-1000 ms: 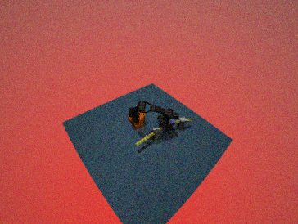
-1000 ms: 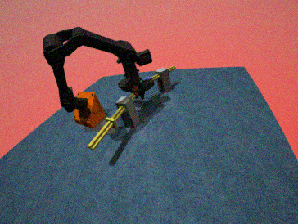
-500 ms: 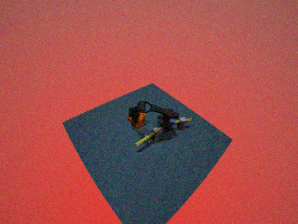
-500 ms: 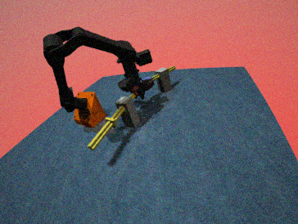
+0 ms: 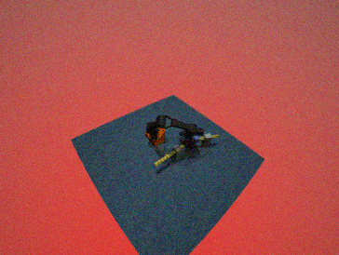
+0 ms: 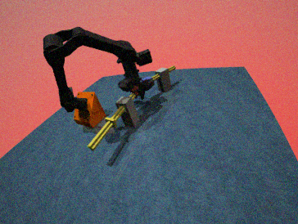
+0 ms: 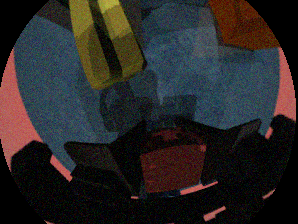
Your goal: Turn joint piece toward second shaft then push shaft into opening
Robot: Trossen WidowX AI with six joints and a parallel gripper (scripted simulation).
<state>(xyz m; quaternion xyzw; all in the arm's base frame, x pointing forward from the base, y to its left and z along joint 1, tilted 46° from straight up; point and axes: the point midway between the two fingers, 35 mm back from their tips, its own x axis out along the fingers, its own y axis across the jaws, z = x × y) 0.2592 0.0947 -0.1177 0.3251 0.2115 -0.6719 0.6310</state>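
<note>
Nearest us in the exterior view, the long yellow shaft (image 6: 98, 139) (image 5: 163, 160) (image 7: 82, 30) pokes out on the near side of the near grey block (image 6: 132, 116) (image 5: 178, 149), our landmark, with a little yellow crosspiece (image 6: 110, 119) across it, just short of that block. Look at the shaft, sloping up to the top of the near block and passing on beyond it! Left of the near block sits the orange base (image 6: 96, 112) (image 5: 155, 138) (image 7: 245, 25), and from there the black arm (image 6: 98, 42) (image 5: 179, 123) arches up and over to the block's far side. And here's the action: just beyond the near block, the gripper (image 6: 137, 91) (image 5: 188, 140) (image 7: 160, 121) has its fingers closed on the red joint piece (image 6: 135, 87) (image 7: 172, 175). In the wrist view the yellow shaft's end stands apart from that red piece. Past the gripper from the near block comes a blue part (image 6: 146, 79) (image 5: 197, 138), then the far grey block (image 6: 164, 81) (image 5: 208, 136), upright, and farthest from our landmark, the other yellow shaft (image 6: 173, 68) (image 5: 215, 136) sticking out behind. The angle of the joint's opening? Too dark to call!
</note>
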